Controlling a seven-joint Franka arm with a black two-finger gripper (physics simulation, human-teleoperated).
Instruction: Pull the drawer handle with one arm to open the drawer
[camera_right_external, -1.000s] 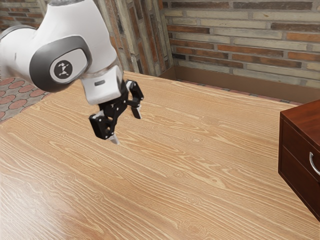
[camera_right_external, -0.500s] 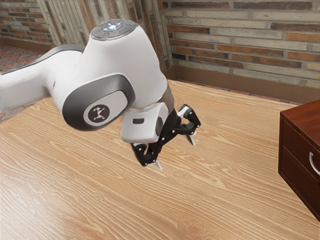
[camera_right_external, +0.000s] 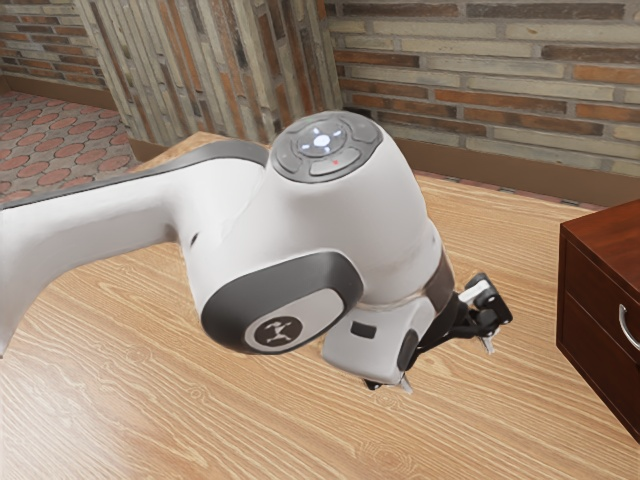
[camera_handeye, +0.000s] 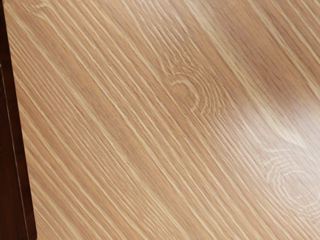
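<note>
**Tool.** Gripper (camera_right_external: 446, 366), black, two fingers. The fingers are spread wide with nothing between them. It hangs low over the table (camera_right_external: 120, 400), pointing toward the exterior view's right. Its near half is hidden behind the white arm (camera_right_external: 300, 230).

**Clearance at tool.** There is bare wood under and around the fingertips. An open strip of tabletop lies between the gripper and the cabinet, and the two do not touch.

**Task item.** Drawer cabinet (camera_right_external: 598, 290), dark red-brown wood, stands on the table at the exterior view's right edge and is cut off by that edge. Two drawer fronts are stacked and lie flush with the frame, with a thin seam between them. The drawer handle (camera_right_external: 628, 328) is a curved metal bar on the front face, partly cut off by the frame. Which of the two fronts carries it cannot be told. The handle is near the gripper and apart from it.

**Wrist view.** Table (camera_handeye: 175, 125), grain running diagonally. A dark strip of the cabinet (camera_handeye: 9, 160) stands along one border, its base edge meeting the wood.

**Surroundings.** The table's far edge runs near a brick wall (camera_right_external: 500, 70). Beyond the table's corner at the exterior view's left is a paved floor (camera_right_external: 50, 150).
</note>
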